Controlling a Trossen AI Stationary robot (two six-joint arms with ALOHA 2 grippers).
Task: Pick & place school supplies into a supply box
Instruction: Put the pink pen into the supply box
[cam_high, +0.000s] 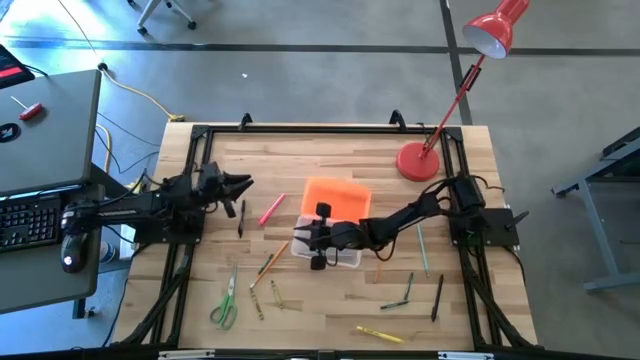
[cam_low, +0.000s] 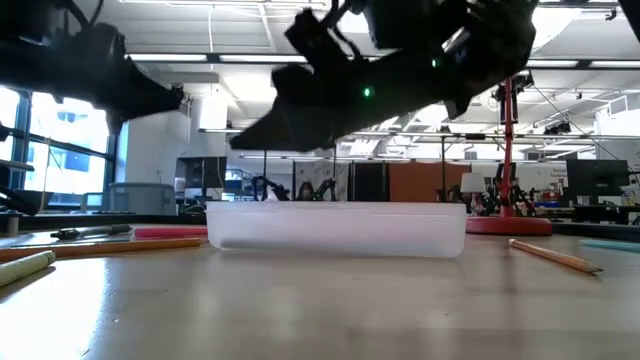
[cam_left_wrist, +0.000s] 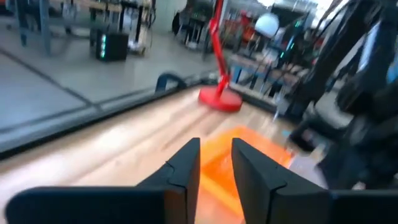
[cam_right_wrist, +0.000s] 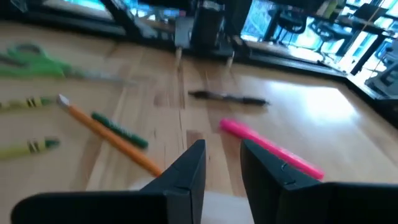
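Hovering over clear supply box (cam_high: 340, 254), right claw (cam_high: 318, 238) slightly parted, empty; left claw (cam_high: 243, 184) likewise. Next: lift clear, target pink pen (cam_right_wrist: 270, 152).

Overhead, table-level and 2 wrist cameras share the table (cam_high: 330, 150).

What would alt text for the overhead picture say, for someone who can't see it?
Two dark robot arms reach over a wooden table: the right gripper hovers over a clear box beside its orange lid, the left gripper waits farther left. Pencils, a pink pen and green scissors lie scattered; a red lamp stands behind.
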